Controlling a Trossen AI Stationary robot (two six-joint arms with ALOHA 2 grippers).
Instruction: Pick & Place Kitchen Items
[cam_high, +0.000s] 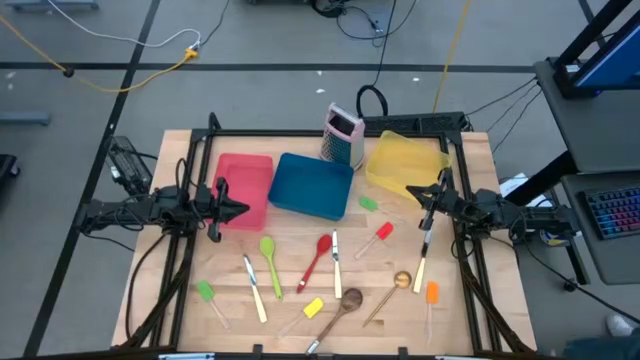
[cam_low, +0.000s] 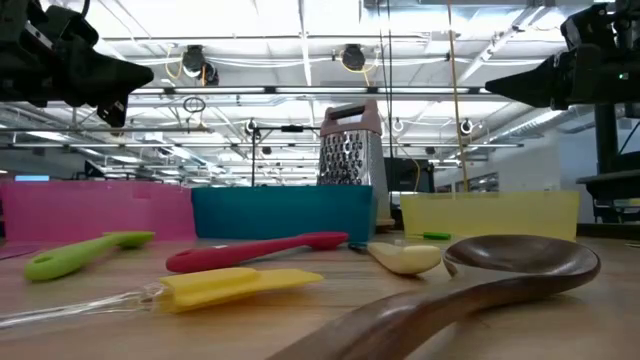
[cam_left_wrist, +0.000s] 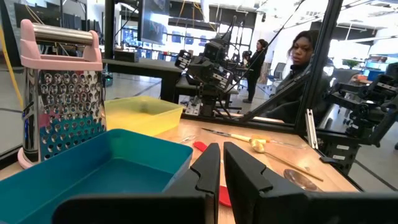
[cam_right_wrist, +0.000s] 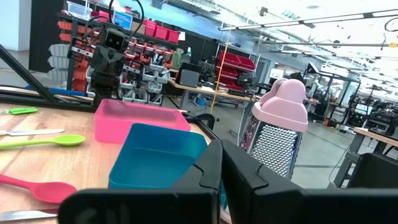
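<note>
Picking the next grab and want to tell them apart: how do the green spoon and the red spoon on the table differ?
The green plastic spoon lies left of the red plastic spoon. The green spoon's bowl points toward the blue tray with its handle running right; the red spoon's bowl also points that way, but its handle runs left. The red spoon looks about as wide as the green one. Both lie flat on the wooden table, untouched.

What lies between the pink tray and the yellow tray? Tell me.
In the high view, the blue tray and the grater sit between the pink tray and the yellow tray.
</note>
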